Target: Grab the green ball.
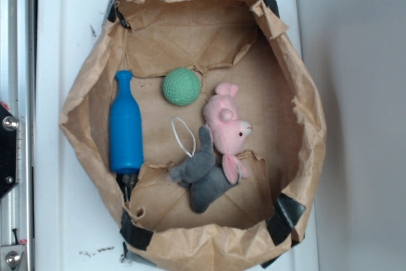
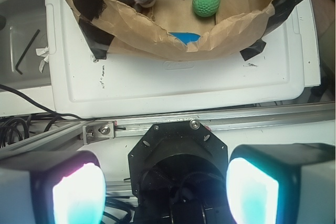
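progress: 0 of 1 steps done, judging by the layout. Nothing grabbed yet.
green ball (image 1: 181,87): sits loose on the paper floor of the brown paper bag (image 1: 298,87), toward the back fold in the exterior view. Also seen in the wrist view at the top, behind the bag's near rim.
ball contact: nothing on it. No arm shows over the bag in the exterior view.
neighbours: blue bottle (image 1: 125,128) lies near it on one side, pink bunny (image 1: 226,122) just beside it on the other, grey plush (image 1: 204,172) and its white loop (image 1: 184,134) further forward. Ball looks apart from all, though the gap to the bunny's feet is small.
gripper (image 2: 165,195): well apart from the ball, outside the bag, with the white board (image 2: 157,85) and a metal rail (image 2: 252,119) between it and the bag in the wrist view.
fingers (image 2: 79,195): spread wide, both pads lit along the bottom edge, nothing between them.
bench: white board carries the bag; bag edges are folded down and taped with black tape (image 1: 285,215).
left to do: travel over the near rim of the bag, line up above the ball, descend, close, lift.
risk (my read): the raised rim is in the path, and the bunny sits tight enough to the ball to get nudged or caught.
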